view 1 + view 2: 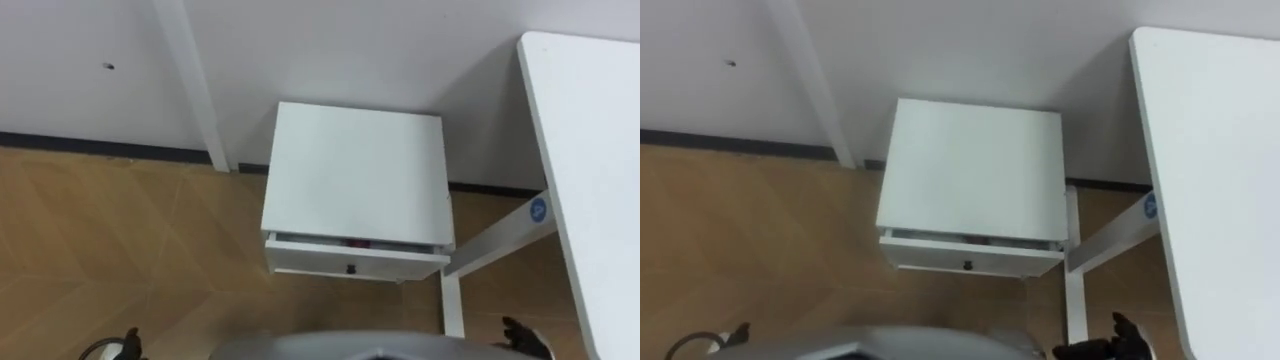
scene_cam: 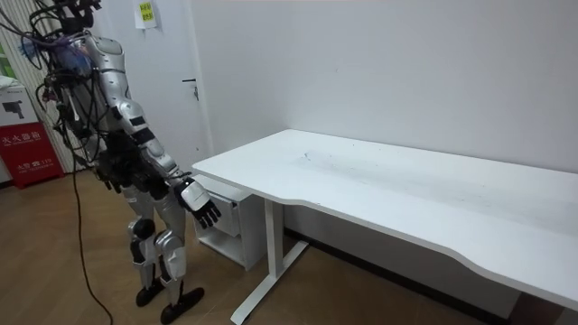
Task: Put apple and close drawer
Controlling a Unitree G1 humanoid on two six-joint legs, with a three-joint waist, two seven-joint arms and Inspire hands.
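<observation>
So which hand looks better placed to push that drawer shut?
Probably the right hand: it hangs open just in front of the slightly open drawer of the white cabinet, while the left hand hangs back by the hip.

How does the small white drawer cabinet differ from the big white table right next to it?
The small white square-topped cabinet sits low on the wooden floor; the long white table stands higher on a slim white leg. The cabinet is a boxy body with a front drawer, slightly open; the table is a thin top over open space. Both are white and stand by the same wall.
</observation>
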